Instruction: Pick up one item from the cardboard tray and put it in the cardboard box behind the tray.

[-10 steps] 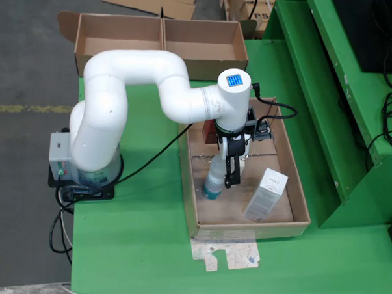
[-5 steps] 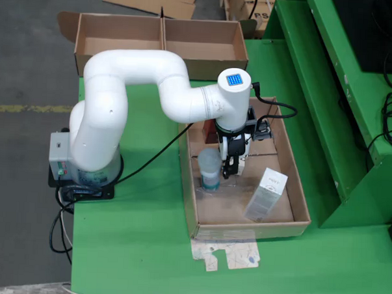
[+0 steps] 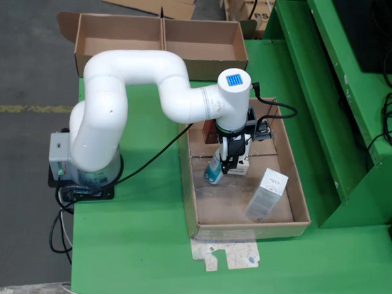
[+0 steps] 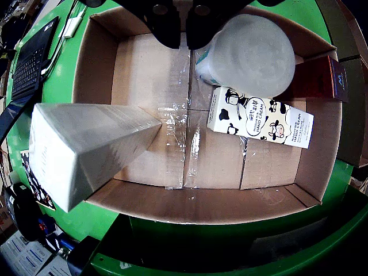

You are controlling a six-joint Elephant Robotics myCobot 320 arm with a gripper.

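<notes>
The bottle (image 3: pixel 214 172), pale with a teal band near its lower end, stands tilted on the floor of the tray (image 3: pixel 298 197), its upper part hidden behind the dark fingers (image 3: pixel 229 163) in the fixed view. In the riding view the bottle (image 4: pixel 250 52) shows as a large grey round cap just right of the fingers (image 4: pixel 183 23), touching or nearly touching the right one; it lies beside them more than between them, and I cannot tell whether they are clamped on it or merely against it. Just below the bottle in that view lies a flat hand-cream carton (image 4: pixel 261 121) printed with cows, and a dark red box (image 4: pixel 322 80) lies against the tray's right wall. A tall white carton (image 4: pixel 80 149) stands at the left of the riding view, leaning toward the camera; in the fixed view this carton (image 3: pixel 266 194) stands near the tray's front right corner, well apart from the bottle. The tray sits on the green desk (image 3: pixel 139 249), with a scrap of flattened card (image 3: pixel 227 256) just in front of it. Behind the tray, at the desk's far edge, stands the box (image 3: pixel 161 46), split into two compartments. The white arm (image 3: pixel 134 79) reaches from its base (image 3: pixel 84 175) at the desk's left edge, over to the tray.
</notes>
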